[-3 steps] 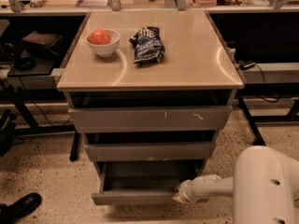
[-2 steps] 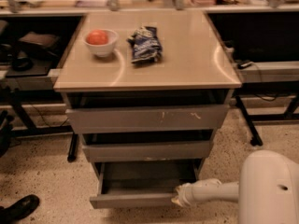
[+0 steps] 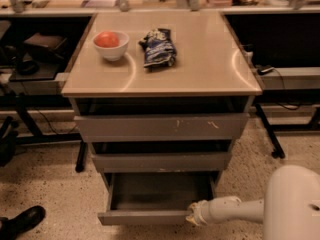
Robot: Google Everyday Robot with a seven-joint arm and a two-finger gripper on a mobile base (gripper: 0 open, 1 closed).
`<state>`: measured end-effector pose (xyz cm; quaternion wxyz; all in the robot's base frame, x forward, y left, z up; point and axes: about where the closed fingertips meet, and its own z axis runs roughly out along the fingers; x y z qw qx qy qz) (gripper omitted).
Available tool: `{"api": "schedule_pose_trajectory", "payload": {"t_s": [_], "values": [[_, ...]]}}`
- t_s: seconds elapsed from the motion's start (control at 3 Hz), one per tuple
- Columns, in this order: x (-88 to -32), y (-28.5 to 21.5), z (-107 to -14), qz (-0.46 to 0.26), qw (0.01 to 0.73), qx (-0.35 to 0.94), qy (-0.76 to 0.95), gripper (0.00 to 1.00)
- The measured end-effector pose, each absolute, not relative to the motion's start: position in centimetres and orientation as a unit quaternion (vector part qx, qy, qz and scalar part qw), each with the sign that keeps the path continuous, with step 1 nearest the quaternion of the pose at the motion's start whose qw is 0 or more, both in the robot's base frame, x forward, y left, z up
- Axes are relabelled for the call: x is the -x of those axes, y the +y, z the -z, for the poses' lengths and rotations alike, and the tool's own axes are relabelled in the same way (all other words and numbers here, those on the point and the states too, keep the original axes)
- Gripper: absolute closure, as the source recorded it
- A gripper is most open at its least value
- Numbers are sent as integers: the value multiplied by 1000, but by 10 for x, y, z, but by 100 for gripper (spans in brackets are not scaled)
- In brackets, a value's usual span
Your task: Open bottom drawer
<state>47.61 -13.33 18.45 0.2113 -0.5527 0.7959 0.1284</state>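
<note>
Tabletop (image 3: 205,59) bears bowl (image 3: 111,46) and chip bag (image 3: 158,49); claw (image 3: 193,217) at bottom drawer (image 3: 145,217).

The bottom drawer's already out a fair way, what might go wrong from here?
The gripper sits at the right end of the bottom drawer front, so pulling from there may skew the drawer and jam it.
A black shoe is on the floor left of the drawer; someone may step into the drawer's path.
A jerk could rattle the bowl on top.
</note>
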Motion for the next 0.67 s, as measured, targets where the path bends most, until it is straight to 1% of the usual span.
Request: {"api": "schedule_pose_trajectory", "payload": {"t_s": [0.67], "values": [[-467, -136, -184, -132, 214, 553, 794, 100]]}}
